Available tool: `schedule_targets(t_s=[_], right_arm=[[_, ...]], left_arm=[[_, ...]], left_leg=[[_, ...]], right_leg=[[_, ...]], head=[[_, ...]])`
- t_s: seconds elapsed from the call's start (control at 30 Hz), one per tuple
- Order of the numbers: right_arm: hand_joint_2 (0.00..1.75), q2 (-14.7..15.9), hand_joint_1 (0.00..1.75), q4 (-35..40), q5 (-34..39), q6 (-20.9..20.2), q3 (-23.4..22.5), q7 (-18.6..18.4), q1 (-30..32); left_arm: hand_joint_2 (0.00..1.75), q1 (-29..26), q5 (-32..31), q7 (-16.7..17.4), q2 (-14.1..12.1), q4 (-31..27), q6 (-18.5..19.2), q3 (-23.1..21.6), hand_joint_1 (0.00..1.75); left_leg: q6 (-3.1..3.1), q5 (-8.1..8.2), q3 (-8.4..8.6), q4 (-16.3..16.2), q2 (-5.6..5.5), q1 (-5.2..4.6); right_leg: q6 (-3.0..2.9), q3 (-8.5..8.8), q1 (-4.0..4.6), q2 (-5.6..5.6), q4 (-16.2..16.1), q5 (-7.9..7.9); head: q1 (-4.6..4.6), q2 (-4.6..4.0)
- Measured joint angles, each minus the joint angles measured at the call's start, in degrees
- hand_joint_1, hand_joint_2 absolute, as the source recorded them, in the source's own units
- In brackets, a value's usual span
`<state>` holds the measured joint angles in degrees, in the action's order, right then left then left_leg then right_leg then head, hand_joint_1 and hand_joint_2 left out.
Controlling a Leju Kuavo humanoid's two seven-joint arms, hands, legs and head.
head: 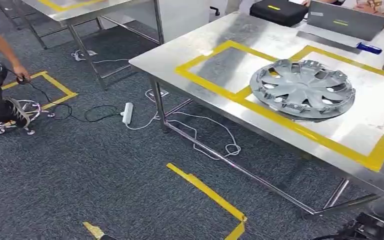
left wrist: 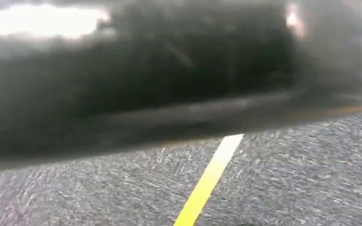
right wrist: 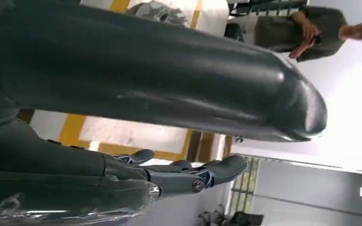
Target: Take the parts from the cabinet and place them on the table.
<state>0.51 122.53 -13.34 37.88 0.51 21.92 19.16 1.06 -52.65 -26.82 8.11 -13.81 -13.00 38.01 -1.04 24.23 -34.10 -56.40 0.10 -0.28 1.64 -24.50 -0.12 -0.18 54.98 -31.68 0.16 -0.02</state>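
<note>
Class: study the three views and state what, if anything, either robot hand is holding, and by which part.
The right hand holds nothing, fingers extended. The left hand cannot be told. The hubcap lies unheld on the table.

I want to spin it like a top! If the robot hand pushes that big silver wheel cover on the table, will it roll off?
Probably not. The wheel cover lies flat on the table, so it would likely slide on the shiny metal rather than roll. It looks thin and full of openings, so probably light and a bit bendy.
</note>
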Motion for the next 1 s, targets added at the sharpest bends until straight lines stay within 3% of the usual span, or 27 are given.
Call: schedule_targets(t_s=[0.1, 0.13, 0.17, 0.2, 0.27, 0.3, 0.33, 0.37, 0.43, 0.47, 0.5, 0.53, 0.6, 0.63, 0.67, 0.7, 0.73, 0.8, 0.83, 0.87, 0.9, 0.93, 0.97, 1.0], right_arm=[[0.00, -2.04, 0.00, 0.13, 1.49, -1.95, -2.78, 0.48, 2.25], [0.00, -2.83, 0.00, 0.11, 1.60, -2.69, -3.75, 0.46, 2.86], [0.00, -3.92, 0.00, 0.02, 1.14, -3.37, -4.66, 0.15, 3.09], [0.00, -4.95, 0.00, -0.22, 0.11, -4.53, -5.87, -0.28, 3.33], [0.00, -7.25, 0.00, -1.05, -1.33, -5.75, -7.91, -0.30, 4.31], [1.75, -8.41, 0.00, -1.87, -2.54, -6.38, -8.98, -0.04, 4.82], [1.75, -9.63, 0.00, -2.74, -4.20, -7.32, -10.29, 0.13, 5.22], [1.75, -10.77, 0.00, -3.49, -5.93, -8.71, -11.80, 0.16, 5.48], [1.75, -12.99, 0.00, -4.44, -8.35, -11.92, -14.87, -0.02, 6.10], [1.75, -14.16, 0.00, -4.98, -8.78, -13.28, -16.65, -0.50, 6.25], [1.75, -15.05, 0.00, -5.71, -9.02, -14.32, -18.15, -1.16, 6.53], [1.75, -15.79, 0.00, -6.58, -9.35, -14.96, -19.86, -1.92, 6.88], [1.75, -16.88, 0.00, -8.75, -10.21, -15.89, -22.92, -3.23, 7.02], [1.75, -17.25, 0.00, -10.00, -11.37, -16.20, -24.35, -3.86, 7.08], [1.75, -17.45, 0.00, -11.32, -12.55, -16.27, -25.65, -4.17, 7.24], [1.75, -17.69, 0.00, -13.21, -13.92, -16.29, -26.83, -4.52, 7.12], [1.75, -17.95, 0.00, -15.46, -15.08, -16.24, -28.03, -5.22, 7.12], [1.75, -18.39, 0.00, -20.59, -16.78, -15.55, -30.18, -7.07, 7.23], [1.75, -18.49, 0.00, -23.02, -17.74, -15.13, -30.82, -8.05, 7.27], [1.75, -18.67, 0.00, -25.47, -19.24, -14.80, -31.17, -9.26, 7.38], [1.75, -18.71, 0.00, -27.57, -20.94, -14.73, -31.46, -10.43, 7.49], [1.75, -18.82, 0.00, -30.28, -22.78, -14.76, -31.63, -12.23, 7.48], [1.75, -18.82, 0.00, -32.64, -24.13, -14.84, -31.79, -13.86, 7.47], [1.75, -18.84, 0.00, -35.28, -25.46, -15.24, -31.85, -15.87, 7.51]], left_arm=[[0.00, -0.10, 0.24, -0.20, 0.20, 0.00, -0.15, 0.20, 0.00], [0.00, -0.20, 0.28, -0.20, 0.22, 0.00, -0.17, 0.24, 0.00], [0.00, -0.37, 0.39, -0.20, 0.20, 0.00, -0.22, 0.33, 0.00], [0.00, -0.51, 0.42, -0.22, 0.24, 0.00, -0.33, 0.44, 0.00], [0.00, -0.66, 0.59, -0.22, 0.26, 0.00, -0.35, 0.61, 0.00], [0.00, -0.75, 0.77, -0.22, 0.33, 0.00, -0.35, 0.74, 0.00], [0.00, -0.90, 0.94, -0.22, 0.42, 0.00, -0.35, 0.96, 0.00], [0.00, -1.11, 1.01, -0.22, 0.44, 0.00, -0.37, 1.29, 0.00], [0.00, -1.21, 1.16, -0.22, 0.44, 0.00, -0.37, 1.64, 0.00], [0.00, -1.22, 1.27, -0.20, 0.46, 0.00, -0.35, 1.77, 0.00], [0.00, -1.16, 1.38, -0.18, 0.63, 0.00, -0.33, 1.95, 0.00], [0.00, -1.15, 1.42, -0.15, 0.70, -0.02, -0.31, 2.17, 0.00], [0.00, -1.39, 1.42, -0.11, 0.94, -0.07, -0.11, 2.78, 0.00], [0.00, -1.45, 1.42, -0.07, 1.03, -0.11, -0.11, 2.99, 0.00], [0.00, -1.70, 1.40, -0.04, 1.18, -0.18, -0.11, 3.06, 0.00], [0.00, -1.75, 1.40, -0.02, 1.25, -0.31, -0.07, 3.19, 0.00], [0.00, -1.70, 1.40, 0.00, 1.42, -0.35, 0.00, 3.41, 0.00], [0.00, -1.73, 1.40, 0.00, 1.66, -0.44, 0.02, 3.96, 0.00], [0.00, -1.80, 1.40, 0.02, 1.70, -0.46, 0.02, 4.26, 0.00], [0.00, -1.84, 1.40, 0.11, 1.79, -0.46, 0.02, 4.52, 0.00], [0.00, -1.94, 1.42, 0.17, 1.84, -0.50, 0.02, 4.70, 0.00], [0.00, -2.01, 1.42, 0.17, 1.92, -0.65, 0.02, 4.90, 0.00], [0.00, -2.00, 1.44, 0.20, 2.05, -0.79, 0.02, 5.16, 0.00], [0.00, -1.94, 1.46, 0.22, 2.41, -0.87, 0.02, 5.58, 0.00]], left_leg=[[1.22, -0.99, -0.26, 0.14, 0.08, 0.17], [1.50, -1.11, -0.31, 0.07, 0.01, 0.08], [1.83, 0.20, -0.78, -0.85, -0.03, 0.22], [2.21, 3.01, -1.68, -3.61, -0.08, 0.30], [2.79, 8.28, -4.54, -12.26, -0.07, 0.63], [2.98, 9.85, -5.71, -16.19, -0.07, 0.67], [3.07, 9.82, -5.72, -17.42, -0.07, 0.71], [3.10, 8.46, -4.46, -16.26, -0.05, 0.75], [2.89, 4.05, 0.41, -8.12, 0.26, 0.81], [2.73, 2.38, 2.92, -3.52, 1.60, 0.77], [2.45, 2.91, 4.02, -1.86, 3.37, 0.19], [1.68, 2.54, 3.54, -1.59, 3.12, 0.17], [1.01, 3.09, 3.22, -1.04, 1.97, 0.21], [0.60, 3.28, 3.20, -0.49, 1.36, 0.43], [0.36, 3.12, 3.34, -0.19, 0.99, 0.64], [0.13, 3.06, 3.27, -0.19, 0.59, 0.66], [-0.21, 2.96, 3.01, -0.21, 0.18, 0.62], [-0.50, 2.79, 2.67, -0.22, -0.81, 0.32], [-0.58, 2.74, 2.63, -0.23, -1.32, 0.16], [-0.63, 2.71, 2.66, -0.23, -1.85, -0.01], [-0.62, 2.69, 2.76, -0.24, -2.50, -0.15], [-0.61, 2.69, 2.91, -0.24, -3.12, -0.24], [-0.58, 2.67, 3.01, -0.24, -3.76, -0.25], [-0.37, 2.55, 2.81, -0.29, -4.16, -0.37]], right_leg=[[-0.64, -1.40, 0.20, 0.09, -0.26, 0.02], [-1.34, -1.51, -0.13, 0.00, -0.80, 0.61], [-1.89, -1.52, -0.29, -0.19, -0.87, 1.04], [-2.27, -1.84, -0.32, -0.17, -0.87, 1.29], [-2.42, -2.23, -0.23, -0.36, -0.78, 1.58], [-2.36, -2.48, -0.20, -0.41, -0.61, 1.69], [-2.34, -2.71, -0.20, -0.49, -0.45, 1.71], [-2.34, -2.84, -0.21, -1.08, -0.31, 1.71], [-2.22, -2.30, -0.21, -1.48, -0.02, 1.63], [-2.00, -2.14, -0.13, -1.78, 0.09, 1.49], [-1.66, -3.19, 0.38, -2.22, 0.23, 1.27], [-1.46, -2.62, 0.54, -2.63, 0.51, 1.40], [-1.32, -2.74, 0.57, -3.65, 0.58, 1.40], [-0.94, -2.85, 0.65, -4.15, 0.80, 1.12], [-0.51, -3.35, 0.46, -3.34, 1.34, 0.13], [-0.33, -4.51, 0.42, -1.47, 3.79, -1.59], [-0.22, -6.78, 0.30, -0.64, 8.34, -3.80], [-0.20, -11.65, 0.26, -0.05, 17.78, -7.13], [-0.31, -12.87, 0.26, 0.00, 19.71, -7.10], [-0.53, -12.69, 0.26, 0.06, 18.79, -5.60], [-0.82, -11.21, 0.29, 0.25, 15.29, -2.94], [-1.22, -8.67, 0.33, 0.87, 9.77, 0.25], [-1.63, -6.08, 0.38, 2.56, 4.31, 2.83], [-2.02, -5.13, 0.26, 5.55, 2.52, 1.98]], head=[[-0.13, 0.00], [-0.02, 0.00], [-0.13, 0.00], [-0.48, 0.00], [-0.44, 0.00], [-0.48, 0.00], [-0.46, 0.00], [-0.55, 0.00], [-0.55, 0.00], [-0.57, 0.00], [-0.68, 0.00], [-0.57, 0.00], [-0.66, 0.00], [-0.61, 0.00], [-0.57, 0.00], [-0.26, 0.00], [-0.11, 0.00], [-0.07, 0.00], [-0.09, 0.00], [-0.09, 0.00], [-0.13, 0.00], [-0.13, 0.00], [-0.09, 0.00], [-0.31, 0.00]])
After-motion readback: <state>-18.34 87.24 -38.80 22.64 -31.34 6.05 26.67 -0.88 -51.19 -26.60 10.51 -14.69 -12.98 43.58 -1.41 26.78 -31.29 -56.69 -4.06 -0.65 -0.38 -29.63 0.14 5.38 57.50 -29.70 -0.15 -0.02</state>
